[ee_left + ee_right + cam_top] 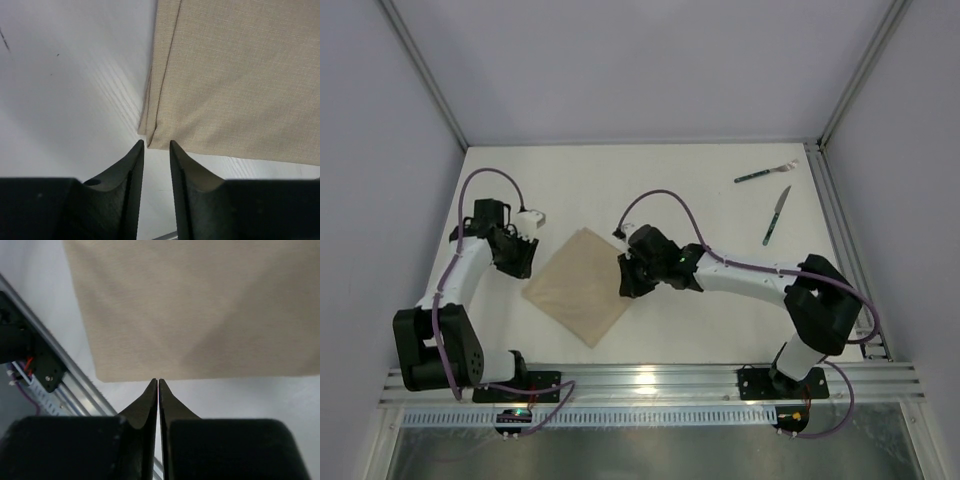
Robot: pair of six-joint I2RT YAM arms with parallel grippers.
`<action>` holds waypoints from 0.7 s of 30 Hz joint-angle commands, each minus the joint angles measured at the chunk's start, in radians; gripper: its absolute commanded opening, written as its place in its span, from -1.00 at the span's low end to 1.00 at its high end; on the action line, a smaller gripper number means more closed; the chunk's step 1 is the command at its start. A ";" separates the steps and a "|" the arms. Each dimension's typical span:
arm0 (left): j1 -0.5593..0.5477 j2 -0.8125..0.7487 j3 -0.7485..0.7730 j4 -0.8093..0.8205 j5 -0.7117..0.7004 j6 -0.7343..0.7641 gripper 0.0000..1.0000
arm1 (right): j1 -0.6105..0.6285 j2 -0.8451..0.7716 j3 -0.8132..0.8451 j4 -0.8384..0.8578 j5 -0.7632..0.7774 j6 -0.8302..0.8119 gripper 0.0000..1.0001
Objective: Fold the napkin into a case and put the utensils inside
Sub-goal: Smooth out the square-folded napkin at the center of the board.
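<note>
Top view: the soft, plain beige-tan cloth napkin [582,287] lies flat as a diamond between the two claws. The left gripper [520,258] sits just off its left corner and the right gripper [628,280] at its right corner. The green-handled silver fork [765,173] and green-handled silver knife [777,216] lie well beyond the right gripper, untouched.

Left wrist view: the left gripper [156,146] has its jaws slightly parted with nothing between them. The napkin [235,80] corner, two layers at the hem, lies just ahead of the tips. A good pinch probably means sliding forward, low along the white tabletop [70,90], until both layers sit in the gap.

Right wrist view: the right gripper [158,382] is pressed closed, its tips in the air above the napkin's [200,310] near edge. The cloth lies flat below them. Reopen and work one finger under the edge, then lift both sides evenly.
</note>
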 commanded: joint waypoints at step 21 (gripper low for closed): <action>-0.035 0.271 -0.097 0.202 -0.153 0.038 -0.58 | -0.225 0.208 -0.187 0.394 -0.382 0.255 -0.92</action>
